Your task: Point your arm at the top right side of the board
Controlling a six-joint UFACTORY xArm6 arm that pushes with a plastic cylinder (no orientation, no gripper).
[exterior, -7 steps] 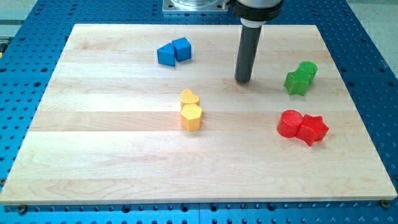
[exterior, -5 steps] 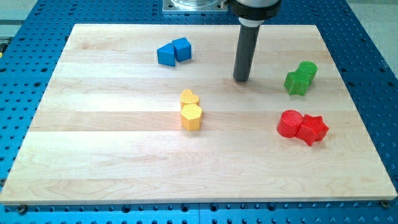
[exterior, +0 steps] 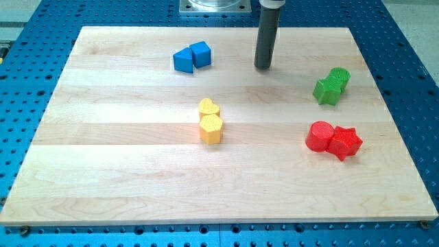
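My tip [exterior: 263, 67] rests on the wooden board [exterior: 137, 171] in its upper middle part, a little right of centre. It touches no block. The two blue blocks [exterior: 191, 57] lie to its left. The green star block [exterior: 327, 90] and the green cylinder [exterior: 339, 77] touching it lie to its right and a little lower. The board's top right corner [exterior: 346, 33] lies up and to the right of the tip.
A yellow heart block [exterior: 209, 108] and a yellow hexagon block [exterior: 211, 128] sit together at the centre. A red cylinder [exterior: 319, 136] and a red star block [exterior: 344, 143] touch at the right. A blue perforated table [exterior: 411, 82] surrounds the board.
My tip has slid toward the view's top and slightly left, away from the green blocks. No block has moved.
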